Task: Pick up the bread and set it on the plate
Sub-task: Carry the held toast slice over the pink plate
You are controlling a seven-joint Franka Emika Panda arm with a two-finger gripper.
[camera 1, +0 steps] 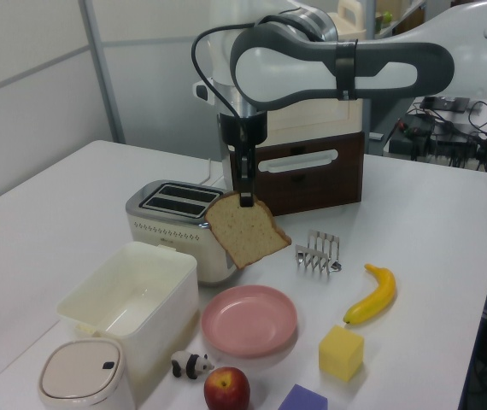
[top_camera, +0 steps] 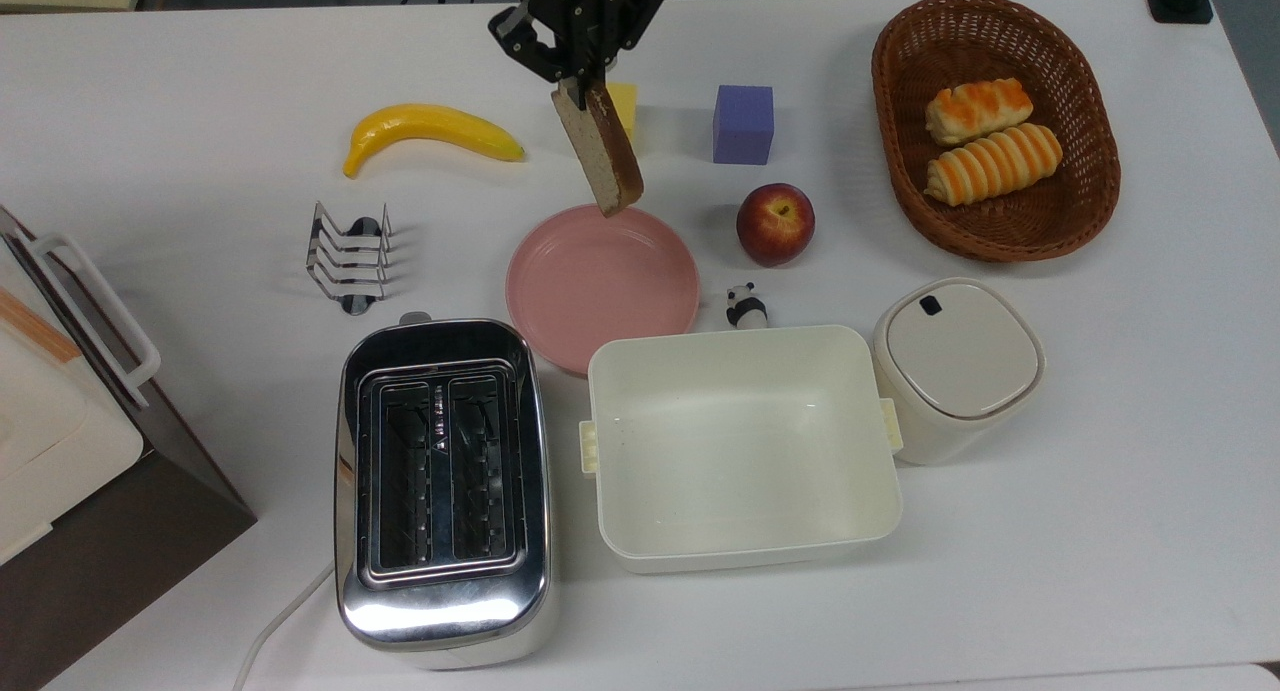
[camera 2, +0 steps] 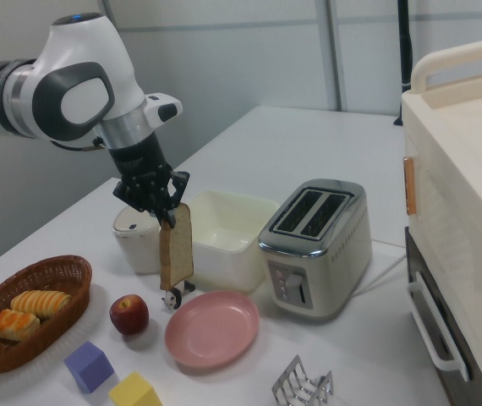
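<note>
The tool (top_camera: 578, 79) is clamped on the top edge of the bread (top_camera: 603, 154), a speckled tan slice with a brown crust that hangs in the air, clear of the surface (top_camera: 1100, 471). In the top view the slice appears edge-on, and its lower end overlaps the far rim of the pink plate (top_camera: 602, 283). In the left view the bread (camera 1: 245, 231) hangs tilted above the plate (camera 1: 250, 320), with a gap between them, and the tool (camera 1: 245, 200) grips its upper corner. In the right view the tool (camera 2: 167, 216) holds the slice (camera 2: 176, 246) upright, above and a little to the right view's left of the plate (camera 2: 212, 329).

In the top view, a red apple (top_camera: 775, 223) sits just right of the plate, with a small panda figure (top_camera: 745, 306) near it. The cream rectangular tub (top_camera: 742, 447) and the chrome toaster (top_camera: 441, 491) stand on the near side of the plate. A toast rack (top_camera: 350, 259) stands left of the plate, with a banana (top_camera: 428, 131) beyond it. A yellow block (top_camera: 622, 111) and a purple block (top_camera: 743, 124) lie at the far side, and a wicker basket (top_camera: 1085, 201) with two bread rolls (top_camera: 991, 141) is at the far right.
</note>
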